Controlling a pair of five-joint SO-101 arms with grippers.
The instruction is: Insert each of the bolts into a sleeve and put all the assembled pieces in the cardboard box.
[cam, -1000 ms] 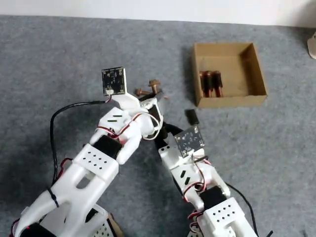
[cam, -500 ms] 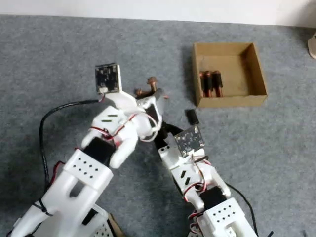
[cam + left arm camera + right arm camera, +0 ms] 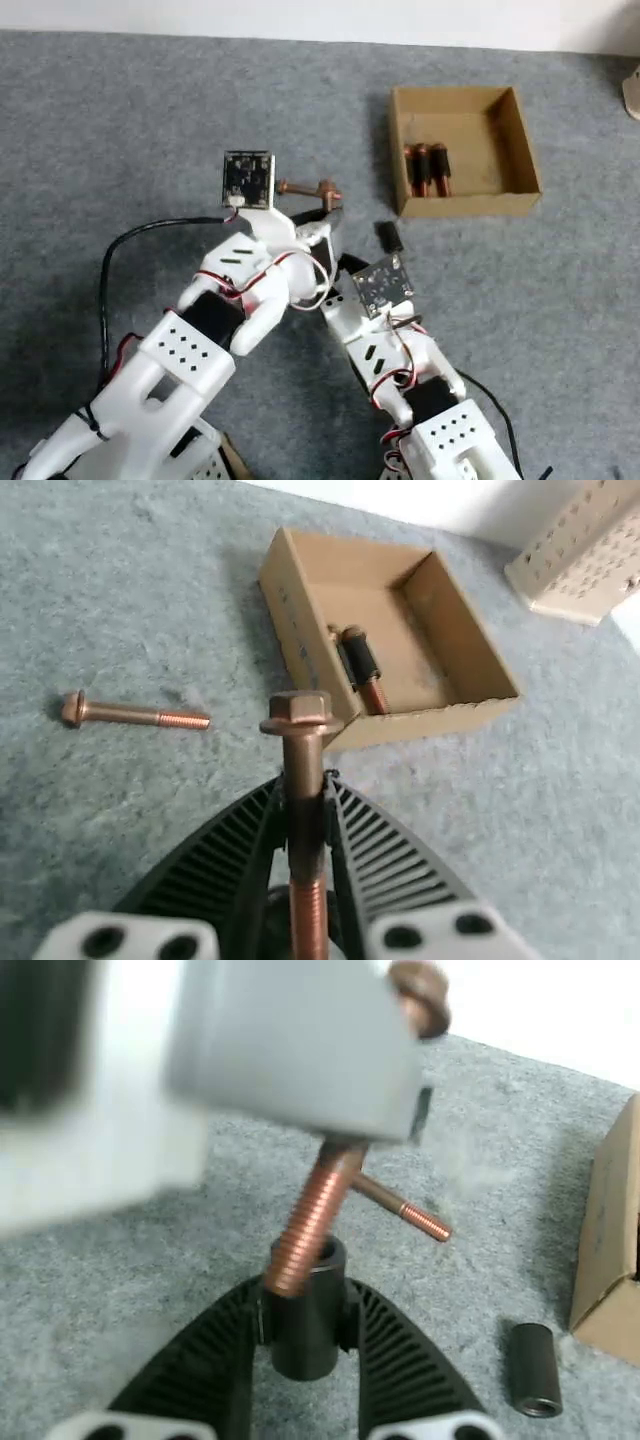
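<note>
**Bolt at sleeve mouth, pairing not yet seated**

Shows bolt (image 3: pixel 298 712) pinched at mid-shank by left gripper (image 3: pixel 302 790), head away from the sleeve, threaded end tilted down onto the mouth of sleeve (image 3: pixel 305 1345). Shows sleeve clamped between the jaws of right gripper (image 3: pixel 305 1300), mouth turned toward the bolt. Thread tip touching the rim, barely entered if at all.

Done, judging by the high view: three pieces (image 3: pixel 425 170) lying side by side inside box (image 3: pixel 465 205), close along one wall.

Left to do, by the same judgement:
- Straightening and pushing the held bolt home, then carrying that piece to the box.
- Pairing loose bolt (image 3: pixel 135 716), flat on the surface (image 3: pixel 120 120) just beyond the left gripper, with spare sleeve (image 3: pixel 530 1368), resting between the right gripper and the box, near a box corner but apart from it.
- Boxing that last piece too.

Room for moving:
- Grippers meeting near mid-surface, wrists of both arms crowded together; little slack there for a sideways swing without contact.
- Box open on top with upright walls all round, hence entry from above only.
- More than half of the box floor bare beside the pieces, ample for two more.
- Loose bolt and spare sleeve both near the path to the box, liable to be knocked by a low pass.
- Wide bare surface on the left arm's side.
- Far edge of the surface well beyond the box, meeting a pale wall.
</note>
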